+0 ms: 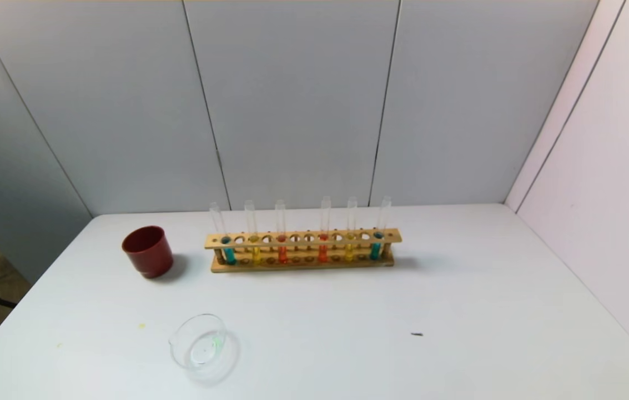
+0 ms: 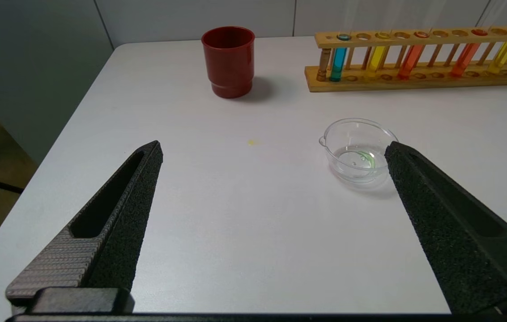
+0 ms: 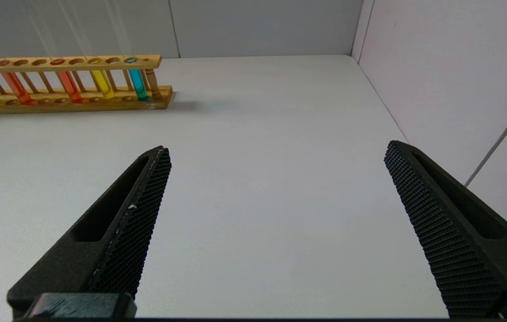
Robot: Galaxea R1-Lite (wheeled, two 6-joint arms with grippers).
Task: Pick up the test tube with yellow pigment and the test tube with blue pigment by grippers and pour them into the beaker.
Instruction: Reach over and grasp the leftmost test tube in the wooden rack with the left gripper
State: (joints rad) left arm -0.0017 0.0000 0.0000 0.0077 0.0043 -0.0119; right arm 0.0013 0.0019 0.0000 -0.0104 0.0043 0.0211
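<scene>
A wooden rack (image 1: 303,251) at the table's back holds several tubes. Blue-pigment tubes stand at its two ends (image 1: 229,254) (image 1: 375,250). Yellow-pigment tubes stand just inside them (image 1: 256,254) (image 1: 349,251). Two orange-red tubes stand in the middle. The clear beaker (image 1: 199,340) sits near the front left, with a green trace in its bottom. My left gripper (image 2: 273,150) is open and empty, well above the table near the beaker (image 2: 357,150). My right gripper (image 3: 275,152) is open and empty over the table's right part. Neither gripper shows in the head view.
A dark red cup (image 1: 147,251) stands left of the rack. A small dark speck (image 1: 416,334) lies on the table at front right. Grey panels wall the back and right side. The table's left edge drops off beside the cup.
</scene>
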